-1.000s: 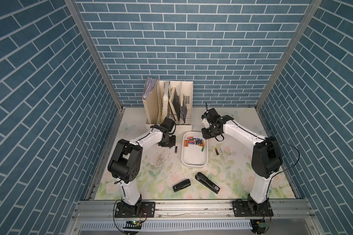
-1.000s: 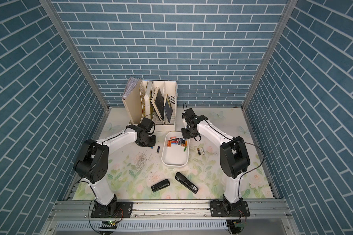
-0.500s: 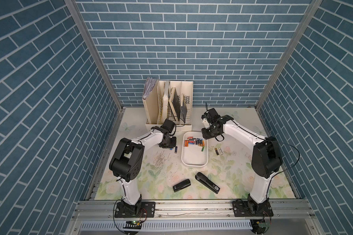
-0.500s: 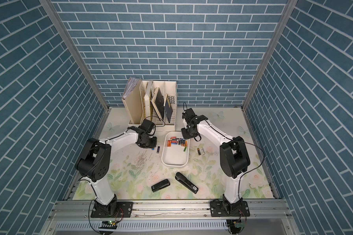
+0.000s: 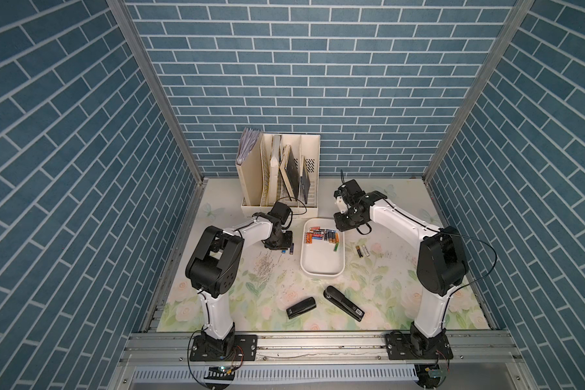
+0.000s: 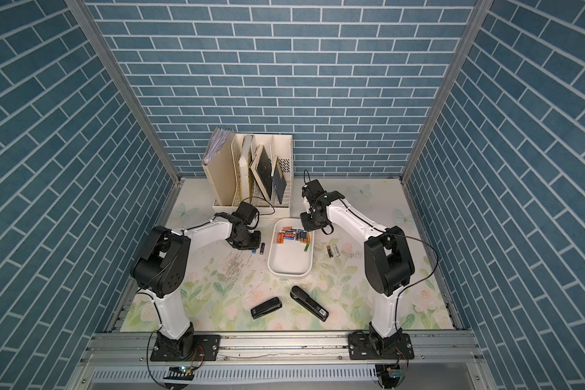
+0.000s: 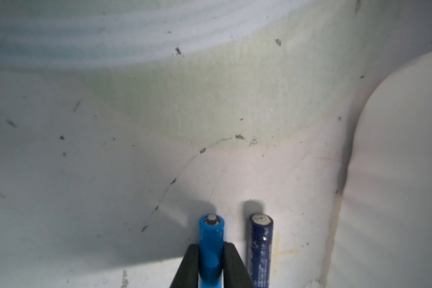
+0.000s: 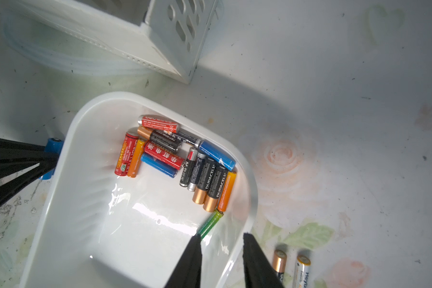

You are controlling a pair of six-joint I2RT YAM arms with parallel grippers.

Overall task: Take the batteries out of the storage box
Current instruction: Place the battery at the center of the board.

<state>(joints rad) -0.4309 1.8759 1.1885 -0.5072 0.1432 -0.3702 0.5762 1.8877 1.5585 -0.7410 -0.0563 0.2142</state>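
Blue-brick walls on three sides, floral table below. We see the box near the table centre, its long axis running away from the arm bases. Batteries are bunched at its far end: red, orange, blue, black-and-gold. The green battery lies a little apart from the bunch, against the wall on the right arm's side.

Left tool is clamped on a blue battery. It is outside the box on the left arm's side, low over the table. We can't tell if the battery touches down. A navy battery lies on the table just beside it, parallel, between it and the box wall.

Right tool hangs over the box wall on its own side, jaws apart with nothing between them. One finger lines up with the green battery's end in the wrist view, but is well above it, not touching. A loose pair, one black-and-gold and one white, lies side by side on the table just right of the box.

In both top views the file holder stands at the back with books in it, behind the left tool. The short stapler and long stapler lie near each other toward the front, apart from the box.
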